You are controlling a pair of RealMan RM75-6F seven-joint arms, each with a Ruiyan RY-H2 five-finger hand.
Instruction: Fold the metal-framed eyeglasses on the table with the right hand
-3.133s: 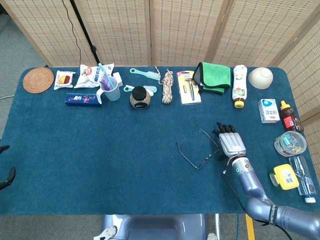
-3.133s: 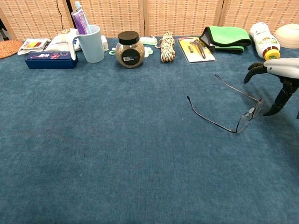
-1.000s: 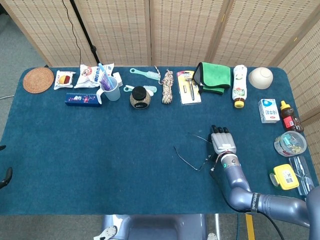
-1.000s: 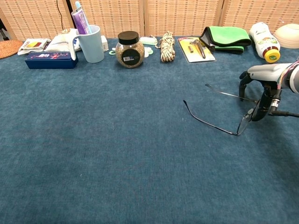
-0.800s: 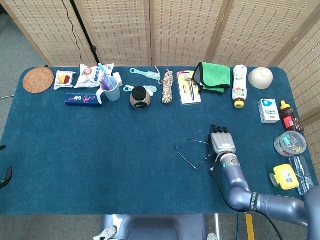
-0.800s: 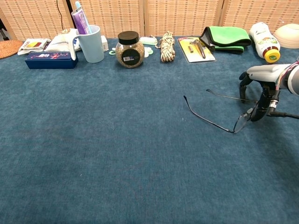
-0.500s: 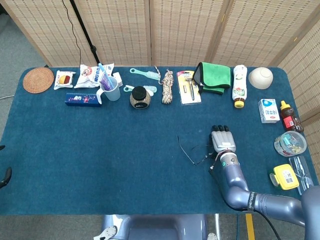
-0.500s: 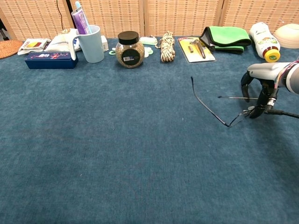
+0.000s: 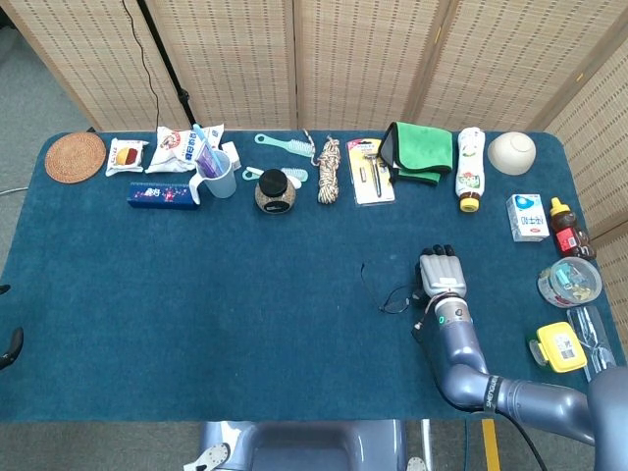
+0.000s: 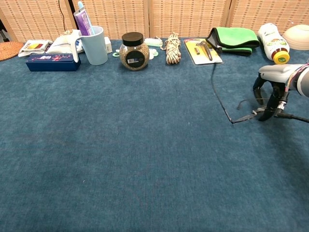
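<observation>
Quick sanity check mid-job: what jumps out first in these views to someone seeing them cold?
The right hand at the table's right-centre, its fingers around the front of the thin metal eyeglasses, one temple arm sticking up toward the back. Behind it, a row of clutter along the far edge, the green cloth brightest.

From my right hand point(image 9: 441, 280), I have open blue cloth-covered table point(image 9: 196, 314) from 7 to 10 o'clock. At 12 the white yellow-capped bottle point(image 9: 471, 169) and green folded cloth point(image 9: 420, 152) block; at 3 the round clear plastic tub point(image 9: 568, 283).
</observation>
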